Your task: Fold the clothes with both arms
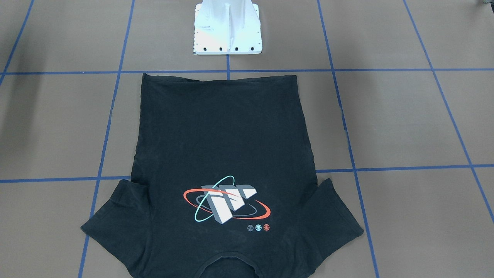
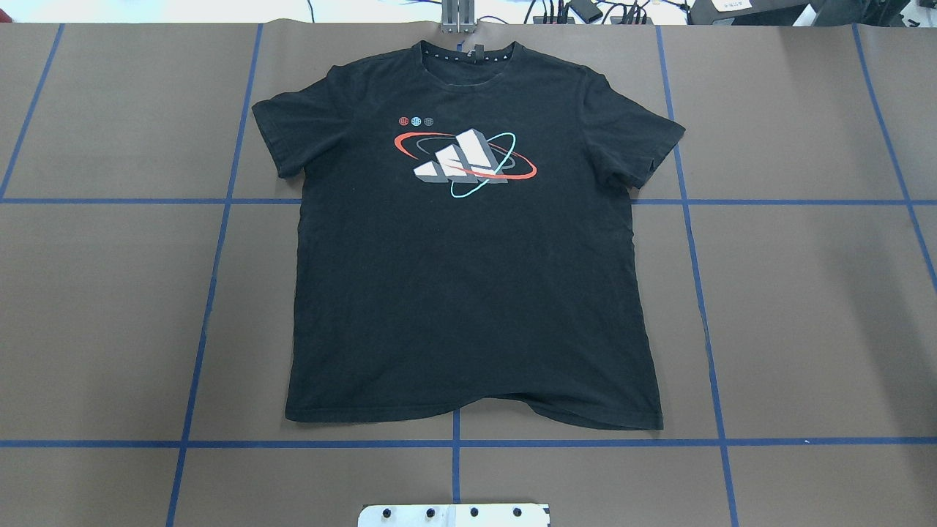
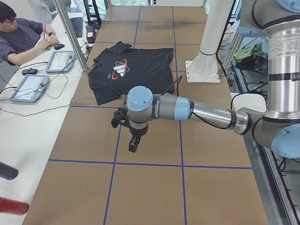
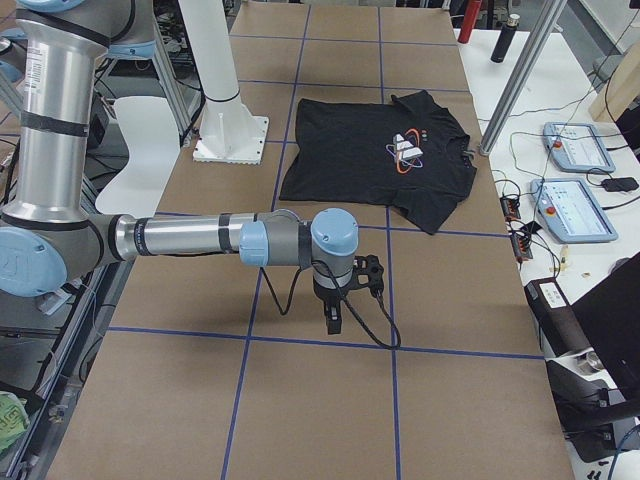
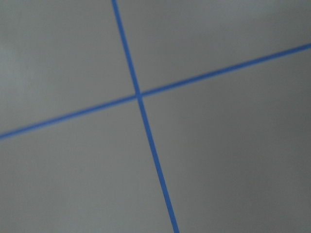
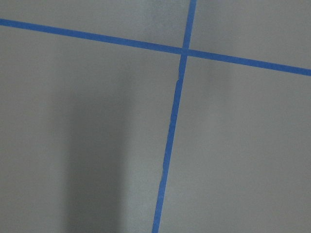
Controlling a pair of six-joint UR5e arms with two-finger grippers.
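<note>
Carrying surface: broad table under brown paper, gridded with blue tape lines; white bolted pedestal base at the middle of the robot-side edge.
Near end: grey-silver tubed left arm with light-blue joint caps, stretched level above the table's left end, well apart from the cloth.
Far end: matching grey-silver right arm, mirrored above the table's right end, likewise well apart.
Garment: black short-sleeved T-shirt, spread flat and print-up in the table's middle, neckline toward the operators' edge, bottom just short of the tape line before the base.
Handling: judged light, limp and not fragile; likely to sag and drag on the paper unless lifted at two points together; edges flush with the paper, so needing a pinch pressed well down.
Hold points: judged best at left sleeve and right sleeve, or at the bottom corners, one per arm.
Bottom edge: hem mostly straight, shallow ripple right of centre.
Print: grey-white blocky logo ringed orange-red and cyan, on the chest.
Tools: black two-finger left gripper and right gripper, pointing down over bare paper; spread or closed, cannot tell for either.
</note>
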